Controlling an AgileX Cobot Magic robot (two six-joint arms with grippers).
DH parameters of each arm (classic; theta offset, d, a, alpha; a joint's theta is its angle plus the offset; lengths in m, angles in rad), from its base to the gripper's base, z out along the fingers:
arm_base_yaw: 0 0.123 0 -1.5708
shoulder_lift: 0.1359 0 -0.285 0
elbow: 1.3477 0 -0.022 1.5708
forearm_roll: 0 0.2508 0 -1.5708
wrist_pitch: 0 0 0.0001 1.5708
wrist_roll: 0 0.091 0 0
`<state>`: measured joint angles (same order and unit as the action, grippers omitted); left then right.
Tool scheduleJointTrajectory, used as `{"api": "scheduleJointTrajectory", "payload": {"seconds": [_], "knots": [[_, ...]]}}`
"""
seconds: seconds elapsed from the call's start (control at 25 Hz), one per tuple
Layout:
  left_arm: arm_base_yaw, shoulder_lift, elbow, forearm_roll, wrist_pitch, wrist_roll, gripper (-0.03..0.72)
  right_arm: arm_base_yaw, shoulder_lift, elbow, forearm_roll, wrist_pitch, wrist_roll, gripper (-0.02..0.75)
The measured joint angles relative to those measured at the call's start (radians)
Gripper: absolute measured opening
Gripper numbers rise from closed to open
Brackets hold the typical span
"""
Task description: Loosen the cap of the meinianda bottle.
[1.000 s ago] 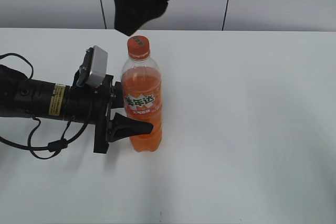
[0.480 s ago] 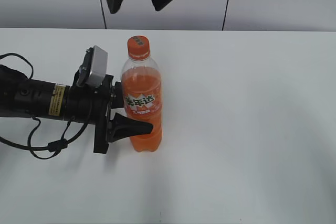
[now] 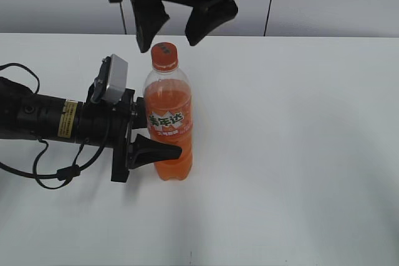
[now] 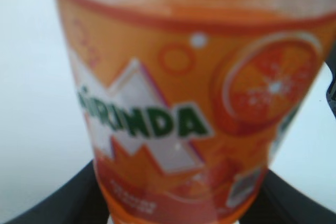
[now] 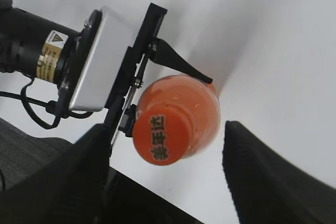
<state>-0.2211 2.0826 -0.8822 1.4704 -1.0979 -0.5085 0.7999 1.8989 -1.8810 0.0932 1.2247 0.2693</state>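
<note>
Bottle upright on white surface (image 3: 299, 154): the meinianda bottle (image 3: 169, 123), filled with orange drink, standing left of centre in the exterior view, orange label facing the camera. Pinched at label height by the left gripper (image 3: 163, 140), one black finger crossing in front of the bottle's lower body, the arm lying low along the surface from the left edge, a small grey wrist camera (image 3: 115, 80) mounted on top. In the left wrist view, label (image 4: 178, 119) filling the picture, blurred, with green letters on a white burst and an orange-slice graphic; dark fingers (image 4: 58, 205) showing at both lower corners, on either side of the bottle.

Above, the right gripper (image 3: 177, 26) hanging over the cap (image 3: 164, 55), fingers spread wide, tips on either side of the cap and just above it, not touching. In the right wrist view, cap (image 5: 160, 137) seen from above between the two dark, blurred fingers (image 5: 262, 174), clear gap on each side. Cap seated on the neck.
</note>
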Motion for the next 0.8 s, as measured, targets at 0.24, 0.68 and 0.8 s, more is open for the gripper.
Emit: {"api": "scheduleJointTrajectory", "payload": {"seconds": [0.24,0.68,0.8], "knots": [[0.0,0.0,0.0,0.0,0.0,0.0,0.41,0.0,0.003,0.01,0.005,0.0,-0.012,0.476],[0.0,0.0,0.0,0.0,0.0,0.0,0.41,0.0,0.026,0.01,0.03,-0.001,-0.03,0.428],[0.0,0.0,0.0,0.0,0.0,0.0,0.41,0.0,0.026,0.01,0.028,-0.001,-0.031,0.369]]}}
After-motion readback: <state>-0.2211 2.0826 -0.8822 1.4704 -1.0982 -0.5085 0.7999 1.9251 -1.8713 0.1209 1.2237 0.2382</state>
